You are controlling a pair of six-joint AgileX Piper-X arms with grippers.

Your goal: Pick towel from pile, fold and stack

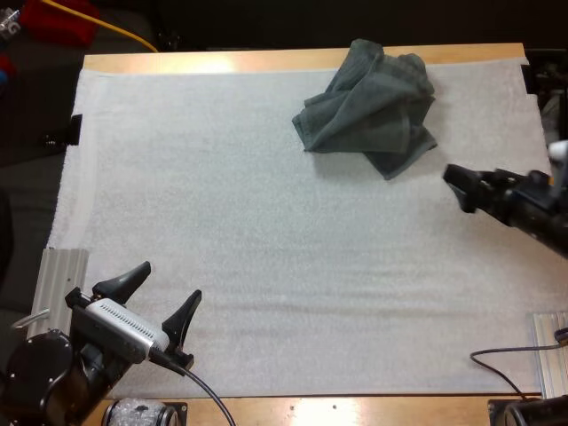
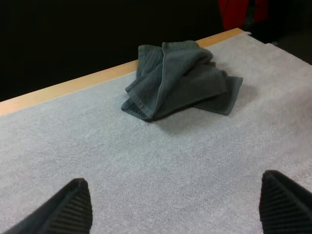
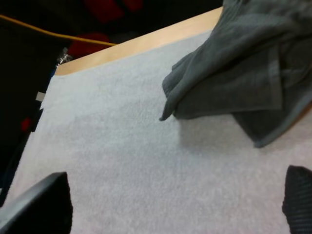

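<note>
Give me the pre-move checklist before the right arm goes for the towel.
1. Open right jaws: ok, apart and clear of anything.
2. Open left jaws: ok, apart over the mat by its near edge.
3. Free crumpled towel: ok, lying near the mat's far edge, touched by neither arm.
4. Approach: ok, right jaws are high above the mat, off the towel's near right side, nothing between.
5. Folding room: ok, open mat between towel and left jaws.
6. One towel only in the heap: cannot tell, folds hide the layers.
</note>
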